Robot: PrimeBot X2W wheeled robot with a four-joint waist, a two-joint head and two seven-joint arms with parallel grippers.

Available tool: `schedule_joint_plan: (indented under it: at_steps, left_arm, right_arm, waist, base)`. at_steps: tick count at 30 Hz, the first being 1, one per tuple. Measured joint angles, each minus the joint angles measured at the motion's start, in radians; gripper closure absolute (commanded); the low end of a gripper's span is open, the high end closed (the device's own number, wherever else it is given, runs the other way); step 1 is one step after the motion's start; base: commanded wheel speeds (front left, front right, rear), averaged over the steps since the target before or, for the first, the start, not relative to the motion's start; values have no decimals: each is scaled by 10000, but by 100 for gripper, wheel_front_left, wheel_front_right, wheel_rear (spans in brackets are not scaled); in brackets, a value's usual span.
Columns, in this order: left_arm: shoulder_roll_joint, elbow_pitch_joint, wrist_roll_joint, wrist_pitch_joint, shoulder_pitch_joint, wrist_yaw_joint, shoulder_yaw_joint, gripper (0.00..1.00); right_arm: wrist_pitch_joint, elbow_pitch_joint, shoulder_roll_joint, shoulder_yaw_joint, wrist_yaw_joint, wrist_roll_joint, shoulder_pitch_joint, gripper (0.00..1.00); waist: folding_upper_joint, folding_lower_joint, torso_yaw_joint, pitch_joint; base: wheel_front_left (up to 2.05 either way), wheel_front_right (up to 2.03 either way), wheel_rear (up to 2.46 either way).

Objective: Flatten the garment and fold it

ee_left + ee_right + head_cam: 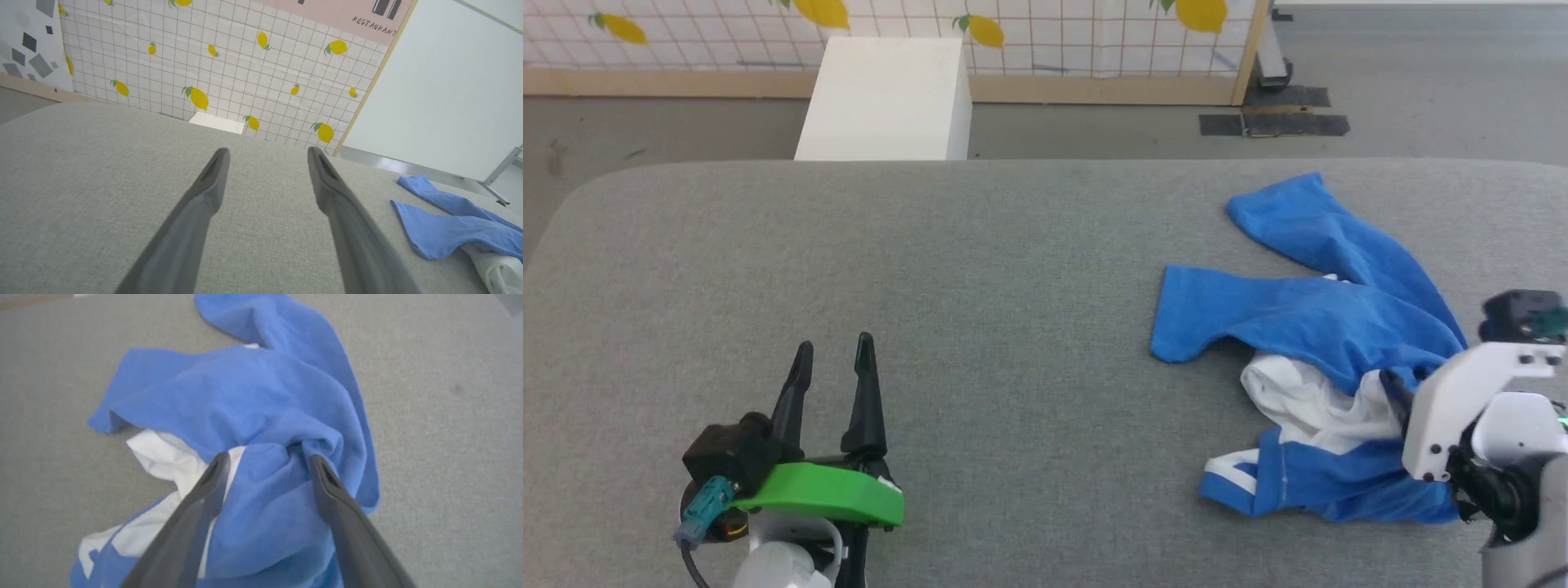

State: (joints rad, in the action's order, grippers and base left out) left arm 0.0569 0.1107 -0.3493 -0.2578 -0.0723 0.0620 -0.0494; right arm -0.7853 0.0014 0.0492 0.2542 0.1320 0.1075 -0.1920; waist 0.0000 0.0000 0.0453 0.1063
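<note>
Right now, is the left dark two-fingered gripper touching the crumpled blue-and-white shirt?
Apart. Head view: bare grey surface separates the left gripper from the shirt.

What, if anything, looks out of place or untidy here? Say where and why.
The garment lies crumpled in a heap on the right of the grey surface, blue sleeves twisted over the white body instead of spread flat. Nothing else stands out.

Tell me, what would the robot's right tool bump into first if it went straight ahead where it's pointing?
The garment. The right tool is open and points into the bunched blue cloth, with a raised fold between its fingers. It looks very close, though exact depth is unclear.
</note>
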Motion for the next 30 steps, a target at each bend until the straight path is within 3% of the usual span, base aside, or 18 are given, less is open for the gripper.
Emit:
schedule_joint_plan:
  at_steps: [5,6,7,8,13,16,20,26,30]
  left_arm:
    - [-10,4,-63,0,-17,31,0,0]
    - [-10,10,-79,0,-18,31,13,0]
    - [-10,13,-86,0,-17,31,31,0]
    - [-10,23,-86,0,-17,31,46,0]
    - [-12,84,-84,0,-23,79,40,0]
    - [-13,88,-84,0,-47,88,27,0]
    - [-15,107,-84,0,-135,125,-29,0]
    - [-27,196,-104,-2,-364,174,-188,0]
    - [-35,268,-128,-2,-372,173,-173,0]
  right_arm:
    - [-2013,527,19,-476,2,-713,-329,0]
    - [-2286,560,12,-587,0,-709,-331,62]
    - [-2401,558,8,-652,2,-688,-331,77]
    - [-2397,512,10,-711,2,-637,-337,100]
    - [-1354,234,52,-890,0,-209,-663,100]
    - [-408,234,52,-1668,0,569,-1240,100]
    - [918,851,36,-4199,0,2194,-2275,100]
    - [1952,2692,25,-8320,0,3979,-3483,100]
    - [2592,3551,44,-10544,0,4918,-4146,100]
  waist:
    - [0,0,277,175]
    - [0,0,326,216]
    - [0,0,361,243]
    - [0,0,402,270]
    - [0,0,583,288]
    - [0,0,675,256]
    - [0,0,794,277]
    - [0,0,1159,336]
    - [0,0,1493,388]
  base:
    - [0,0,0]
    - [0,0,0]
    - [0,0,0]
    - [0,0,0]
    - [0,0,0]
    - [0,0,0]
    - [0,0,0]
    - [0,0,0]
    - [0,0,0]
